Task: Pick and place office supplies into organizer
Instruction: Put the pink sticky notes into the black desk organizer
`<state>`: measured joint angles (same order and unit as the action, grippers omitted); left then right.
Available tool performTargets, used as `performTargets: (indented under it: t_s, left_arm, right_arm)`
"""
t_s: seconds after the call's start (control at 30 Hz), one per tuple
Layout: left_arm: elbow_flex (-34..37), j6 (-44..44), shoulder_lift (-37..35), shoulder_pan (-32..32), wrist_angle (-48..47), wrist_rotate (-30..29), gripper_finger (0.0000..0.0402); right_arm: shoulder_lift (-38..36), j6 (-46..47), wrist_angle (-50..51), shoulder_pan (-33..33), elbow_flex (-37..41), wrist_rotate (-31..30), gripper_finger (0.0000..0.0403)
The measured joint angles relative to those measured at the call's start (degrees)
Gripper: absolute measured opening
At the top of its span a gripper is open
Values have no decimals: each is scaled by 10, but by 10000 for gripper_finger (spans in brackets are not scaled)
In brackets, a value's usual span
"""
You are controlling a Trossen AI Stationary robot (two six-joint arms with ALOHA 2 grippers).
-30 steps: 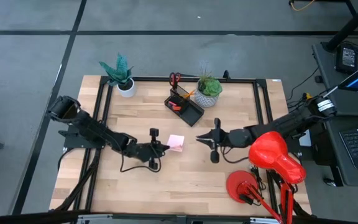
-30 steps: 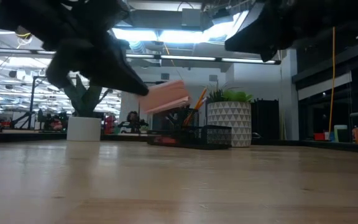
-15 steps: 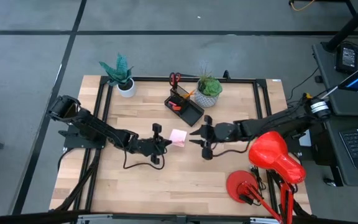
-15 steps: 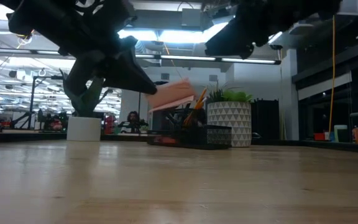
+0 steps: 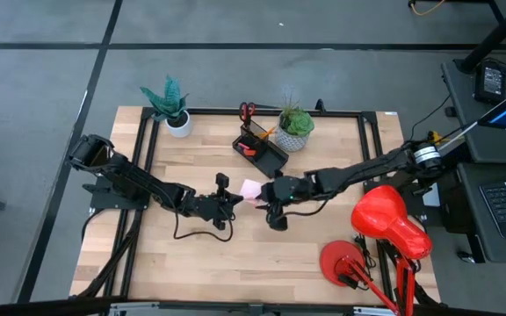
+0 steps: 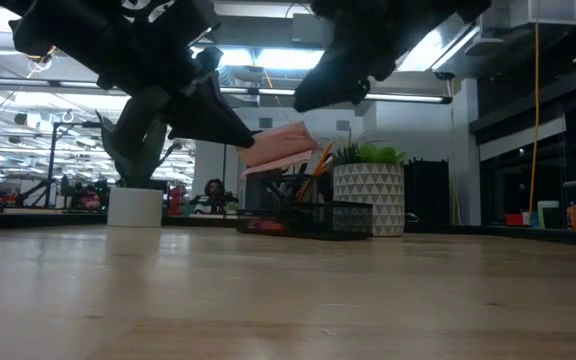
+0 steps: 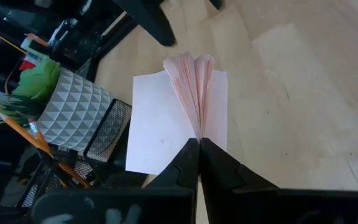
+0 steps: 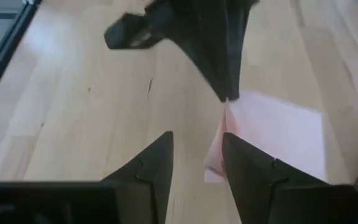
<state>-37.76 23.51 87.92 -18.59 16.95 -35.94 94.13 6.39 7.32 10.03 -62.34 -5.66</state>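
Handover of the sticky pad above the table

Left gripper (image 7: 199,146) pinches the sticky pad (image 7: 179,115) aloft near the organizer (image 5: 262,149); we close the right gripper's (image 8: 196,155) spread fingers squarely on its free edge before releasing.

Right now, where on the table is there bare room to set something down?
Free: the bare wood of the table along its near edge, below both arms. Crowded: the middle, where the left gripper holds the pink sticky-note pad beside the open right gripper, and the back edge with the organizer.
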Motion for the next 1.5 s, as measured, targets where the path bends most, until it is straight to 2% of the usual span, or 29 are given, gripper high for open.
performTargets:
  t_s: [0.13,0.5,0.87,1.07,1.5]
  left_arm:
    - [0,3,0,0,0,-3,2]
    - [0,-2,0,-2,0,-2,2]
    - [0,17,0,-20,0,-13,2]
    - [0,18,0,-20,0,-22,2]
    - [0,27,0,-16,1,-23,2]
  right_arm:
    - [10,8,8,-1,-4,2,140]
    - [10,-54,2,-2,-4,-5,140]
    - [9,-34,14,-23,-4,-22,140]
    - [9,-6,16,-24,-4,28,140]
    - [19,6,14,-22,-3,29,140]
